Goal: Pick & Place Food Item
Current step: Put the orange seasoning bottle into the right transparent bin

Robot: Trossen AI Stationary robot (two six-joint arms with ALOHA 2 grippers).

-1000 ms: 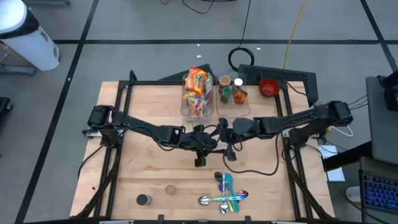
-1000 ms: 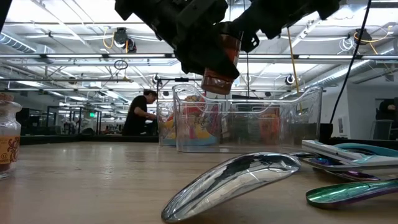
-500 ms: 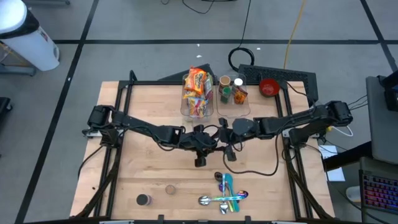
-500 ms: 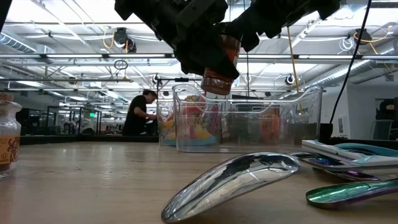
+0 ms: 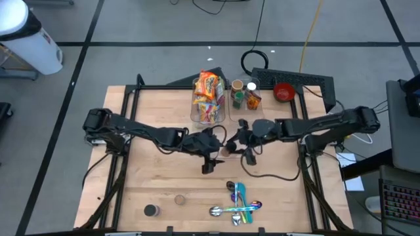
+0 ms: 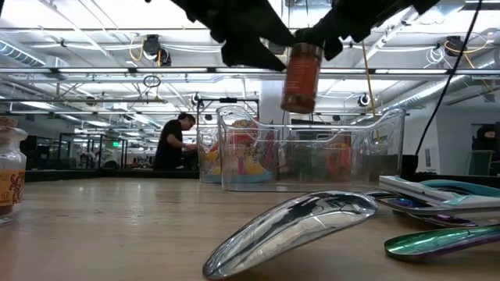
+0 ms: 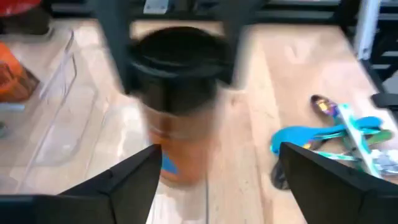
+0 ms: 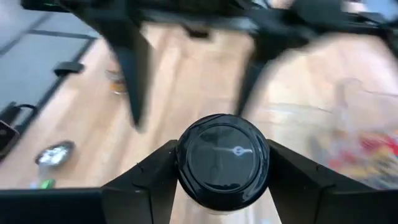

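Observation:
A spice jar [image 6: 300, 82] with a black lid and orange-red contents hangs over the middle of the table. My right gripper [image 8: 222, 155], reaching in from the table's right [image 5: 237, 139], is shut on the jar. My left gripper [image 7: 219, 149] stands open just to the jar's left [image 5: 213, 141]. Its two fingers are apart from the jar [image 7: 180, 137], which shows ahead of them. My right gripper pinches the jar's black lid [image 8: 222, 134] between its two fingers [image 8: 155, 171], one on each side. The fingers come from the table's right, slanting a little downward. The jar hangs roughly upright below them, lifted clear of the table.
Two clear bins stand at the far middle, one with snack packets [image 5: 209, 98] and one with small jars [image 5: 244, 97]. A red bowl [image 5: 283, 92] sits to the right of them. Shiny spoons [image 5: 237, 203] lie near the front edge, and a small jar [image 5: 151, 210] at the near left.
My left gripper has let go of the jar and risen a little. The jar now hangs from my right gripper alone. It has gone up and slightly toward the table's right.

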